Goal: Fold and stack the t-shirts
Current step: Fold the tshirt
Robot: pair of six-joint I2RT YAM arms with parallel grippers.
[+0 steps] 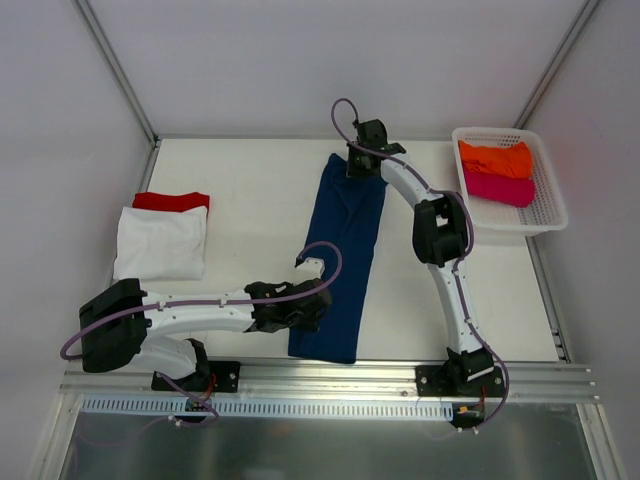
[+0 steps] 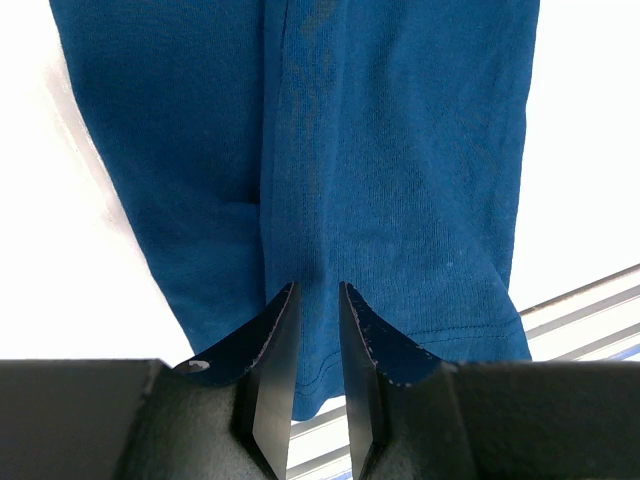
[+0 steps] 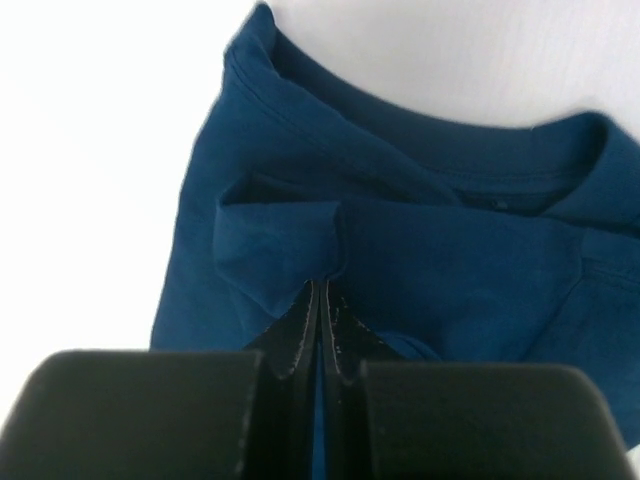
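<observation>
The long navy blue cotton t-shirt (image 1: 345,250), folded into a narrow strip, lies mid-table (image 1: 250,180). The right gripper (image 3: 322,285) is pressed closed on a fold by its collar. The left gripper (image 2: 318,288) is over the cloth near the hem, fingers narrowly apart. A folded white tee (image 1: 160,243) lies on a red one (image 1: 172,200) at the left. Orange (image 1: 495,158) and magenta (image 1: 500,188) tees fill the white mesh basket (image 1: 548,215).

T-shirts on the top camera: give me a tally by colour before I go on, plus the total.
navy blue t-shirt: 1
white t-shirt: 1
red t-shirt: 1
orange t-shirt: 1
magenta t-shirt: 1
Total: 5
</observation>
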